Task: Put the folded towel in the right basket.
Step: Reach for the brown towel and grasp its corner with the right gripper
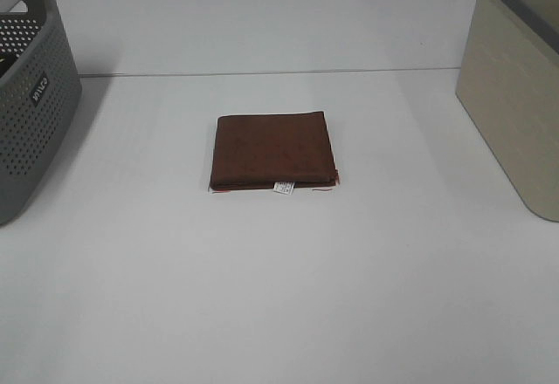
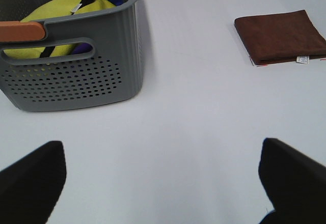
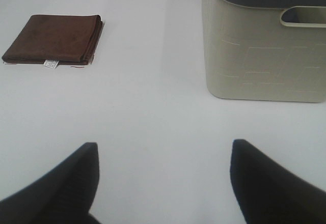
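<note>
Fingers of the left end effector (image 2: 162, 147) stand wide apart, nothing between them. Only two dark tips show, the rest cut off by the frame edge. Same for the right end effector (image 3: 164, 146): spread, empty, tips only, bare white worktop (image 1: 279, 305) beneath.

Folded towel (image 1: 272, 150) lies flat near mid-worktop, touched by nothing and well apart from both end effectors. Dark reddish-brown, layered edges visible on one side, small white tag (image 1: 283, 188) at its near edge; print on the tag too small to read.

Right basket (image 1: 515, 96), beige with a grey rim, stands on the worktop to the right of the towel, well apart from it. Cropped in every view; its inside cannot be made out.

Grey perforated basket (image 1: 26, 113) at far left, also cropped, label (image 1: 39, 88) unreadable. Left wrist view shows a yellow cloth (image 2: 61, 10) inside it with something dark and something blue behind, both mostly hidden. An orange-brown piece (image 2: 20, 30) sits at its handle; what it is, cannot tell.
</note>
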`<state>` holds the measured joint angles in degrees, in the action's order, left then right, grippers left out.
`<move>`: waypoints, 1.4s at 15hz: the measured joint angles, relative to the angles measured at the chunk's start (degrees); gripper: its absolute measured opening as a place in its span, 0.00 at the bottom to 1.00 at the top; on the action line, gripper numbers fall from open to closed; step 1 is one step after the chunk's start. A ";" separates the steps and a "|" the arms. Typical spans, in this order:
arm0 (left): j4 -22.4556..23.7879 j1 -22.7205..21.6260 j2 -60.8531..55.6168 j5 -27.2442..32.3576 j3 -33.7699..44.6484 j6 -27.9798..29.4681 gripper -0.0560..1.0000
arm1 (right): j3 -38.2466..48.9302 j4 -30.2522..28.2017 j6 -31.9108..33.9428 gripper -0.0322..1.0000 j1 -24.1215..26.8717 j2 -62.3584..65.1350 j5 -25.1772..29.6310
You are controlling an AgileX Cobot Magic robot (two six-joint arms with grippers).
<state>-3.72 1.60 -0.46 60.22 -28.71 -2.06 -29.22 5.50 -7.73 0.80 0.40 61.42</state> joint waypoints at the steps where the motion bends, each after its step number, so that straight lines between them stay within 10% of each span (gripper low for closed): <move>1: 0.00 0.00 0.00 0.00 0.00 0.00 0.98 | 0.00 0.00 0.00 0.70 0.00 0.00 0.00; 21: 0.00 0.00 0.00 0.00 0.00 0.00 0.98 | 0.00 0.00 0.00 0.70 0.00 0.00 0.00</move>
<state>-3.72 1.60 -0.46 60.22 -28.71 -2.06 -29.22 5.50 -7.73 0.80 0.40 61.42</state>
